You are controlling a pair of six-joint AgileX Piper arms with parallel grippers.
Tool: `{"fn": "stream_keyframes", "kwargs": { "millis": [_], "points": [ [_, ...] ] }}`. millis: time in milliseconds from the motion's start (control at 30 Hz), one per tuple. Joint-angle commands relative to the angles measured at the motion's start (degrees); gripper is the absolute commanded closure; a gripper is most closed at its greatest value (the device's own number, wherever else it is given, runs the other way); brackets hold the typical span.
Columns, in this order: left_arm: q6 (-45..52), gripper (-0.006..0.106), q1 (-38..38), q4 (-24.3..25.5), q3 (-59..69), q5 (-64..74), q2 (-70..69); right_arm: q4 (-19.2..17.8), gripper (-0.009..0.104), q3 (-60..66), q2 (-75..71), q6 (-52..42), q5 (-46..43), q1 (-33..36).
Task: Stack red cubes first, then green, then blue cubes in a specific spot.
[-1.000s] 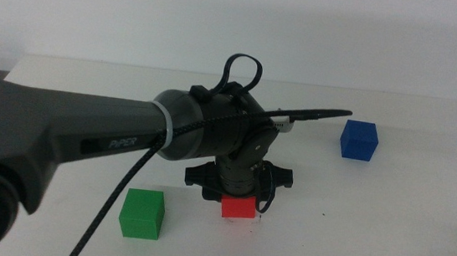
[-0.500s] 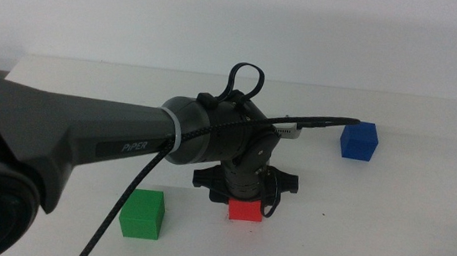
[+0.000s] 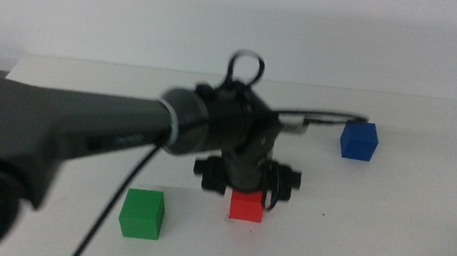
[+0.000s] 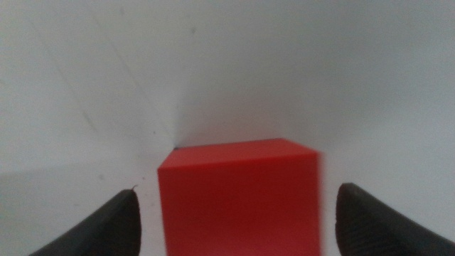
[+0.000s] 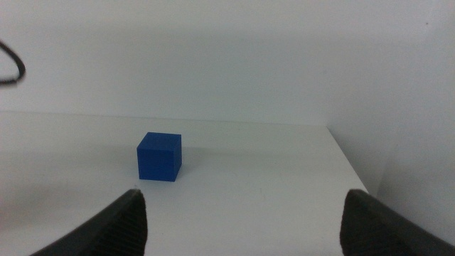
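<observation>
nothing has been stacked yet: all three cubes are seen apart on the white bench (image 3: 423, 205). the red cube (image 3: 246, 206) lies near the front middle of the bench, the green cube (image 3: 142, 214) near it toward the left arm's side, and the blue cube (image 3: 358, 141) well apart toward the far right. the first step appears to be under way, with green and blue left to be placed on top afterwards.

the left claw (image 4: 234, 217) is spread open around the red cube (image 4: 238, 195); a gap is seen between each jaw and the cube's sides, so it is judged not to be gripped. the right claw (image 5: 242, 220) is also open, well apart from the blue cube (image 5: 159, 156) and waiting out of the middle view.

compared with a second ago, the red cube is found slightly further right, and the left arm's wrist is now blurred by motion. green and blue are unmoved.
</observation>
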Motion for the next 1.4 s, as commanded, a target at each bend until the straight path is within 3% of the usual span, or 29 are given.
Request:
{"fn": "stream_keyframes", "kwargs": {
  "millis": [0, 233, 467, 633, 1133, 1233, 1367],
  "points": [
    [3.2, 0.007, 0.1, -0.1, -2.0, 3.0, -4.6, -0.1, 0.002, 0.2, -0.3, -0.7, -0.4, -0.1],
    [2.5, 0.007, 1.0, 8.0, 4.6, 15.1, -22.0, -0.1, 0.002, 0.2, -0.3, -0.7, -0.4, -0.1],
    [4.0, 0.007, 10.4, 0.3, 23.6, 9.8, -37.8, -0.1, 0.002, 0.2, -0.3, -0.7, -0.4, -0.1],
    [12.0, 0.008, 14.5, -5.3, 26.8, 8.1, -33.8, -0.1, 0.002, 0.2, -0.3, -0.7, -0.4, -0.1],
    [14.6, 0.01, 15.0, -3.8, 26.8, -2.9, -16.5, -0.1, 0.002, 0.2, -0.3, -0.7, -0.4, -0.1],
    [14.6, 0.019, 15.4, -3.8, 26.8, -4.2, -16.0, -0.1, 0.002, 0.2, -0.3, -0.7, -0.4, -0.1],
    [16.2, 0.051, 15.5, -5.3, 26.3, -4.1, -17.6, -0.1, 0.002, 0.2, -0.3, -0.7, -0.4, -0.1]
  ]
}}
